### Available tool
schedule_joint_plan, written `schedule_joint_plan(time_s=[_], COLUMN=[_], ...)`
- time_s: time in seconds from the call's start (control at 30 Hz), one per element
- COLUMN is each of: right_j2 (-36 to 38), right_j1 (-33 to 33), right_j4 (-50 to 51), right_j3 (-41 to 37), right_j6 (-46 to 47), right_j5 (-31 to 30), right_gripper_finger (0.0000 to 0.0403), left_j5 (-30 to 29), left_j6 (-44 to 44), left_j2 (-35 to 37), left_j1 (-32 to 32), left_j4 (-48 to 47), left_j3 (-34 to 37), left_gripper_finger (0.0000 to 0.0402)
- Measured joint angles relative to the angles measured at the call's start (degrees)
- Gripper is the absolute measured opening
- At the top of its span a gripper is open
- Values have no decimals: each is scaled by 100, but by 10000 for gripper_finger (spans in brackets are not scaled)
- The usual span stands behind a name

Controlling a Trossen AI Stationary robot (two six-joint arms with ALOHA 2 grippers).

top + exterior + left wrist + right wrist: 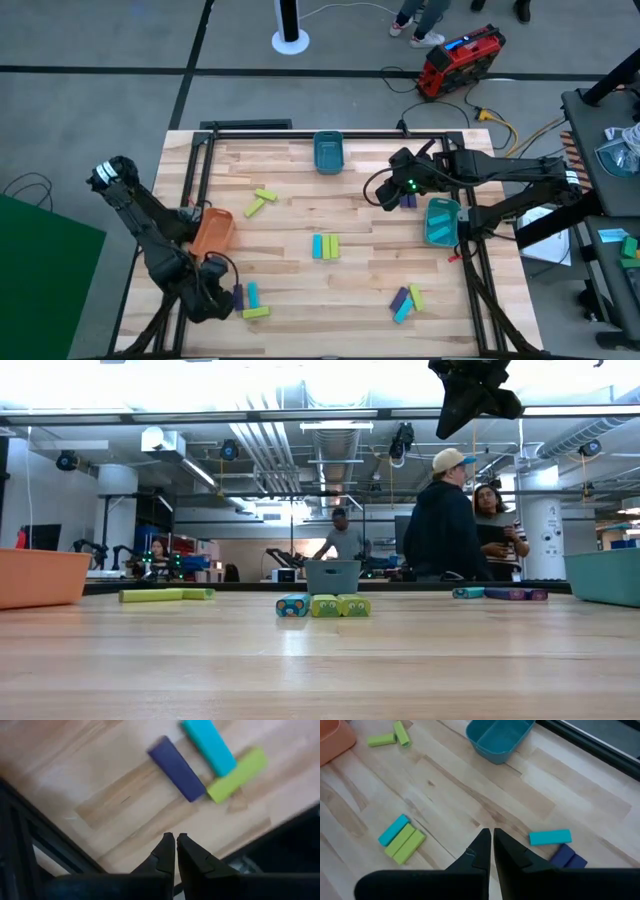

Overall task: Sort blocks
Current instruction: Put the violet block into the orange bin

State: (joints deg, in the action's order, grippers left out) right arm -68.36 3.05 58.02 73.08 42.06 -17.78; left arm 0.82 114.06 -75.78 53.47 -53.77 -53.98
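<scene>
Blocks lie flat on the wooden table in small groups. A purple [177, 768], a cyan [208, 746] and a yellow-green block [236, 774] lie just ahead of my left gripper [176, 840], which hovers shut near the table's near left corner [215, 295]. My right gripper [492, 836] is shut and raised above the table [475, 395], right of centre [385, 190]. A cyan block [550, 837] and two purple blocks [568, 856] lie beside it. One cyan and two yellow-green blocks [325, 245] sit at the centre. Two yellow-green blocks [262, 202] lie farther left, and another group [405, 300] lies near the right front.
An orange bin [211, 230] stands at the left edge by the left arm. One teal bin [328, 152] stands at the far edge, another [441, 220] at the right edge. A dark frame [200, 180] borders the table. People stand in the room behind [450, 520].
</scene>
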Motion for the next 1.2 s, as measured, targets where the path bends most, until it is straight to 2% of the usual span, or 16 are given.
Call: schedule_joint_plan(time_s=[0.2,0.4,0.83,1.0,1.2], right_j2=[0,0,0,0,0], right_j1=[0,0,0,0,0], right_j4=[-4,-4,-7,-7,-7], right_j3=[0,0,0,0,0], right_j6=[-4,-11,37,42,51], right_j5=[-4,-24,-26,-28,-28], right_gripper_finger=[12,12,12,12,12], left_j5=[-43,4,-174,-181,-137], left_j6=[933,1632,1605,1610,1698], left_j2=[-5,-5,-332,-751,-1266], left_j1=[2,-68,-298,-306,-332], left_j4=[213,235,309,697,1109], left_j3=[180,221,313,313,308], left_gripper_finger=[8,49,149,170,176])
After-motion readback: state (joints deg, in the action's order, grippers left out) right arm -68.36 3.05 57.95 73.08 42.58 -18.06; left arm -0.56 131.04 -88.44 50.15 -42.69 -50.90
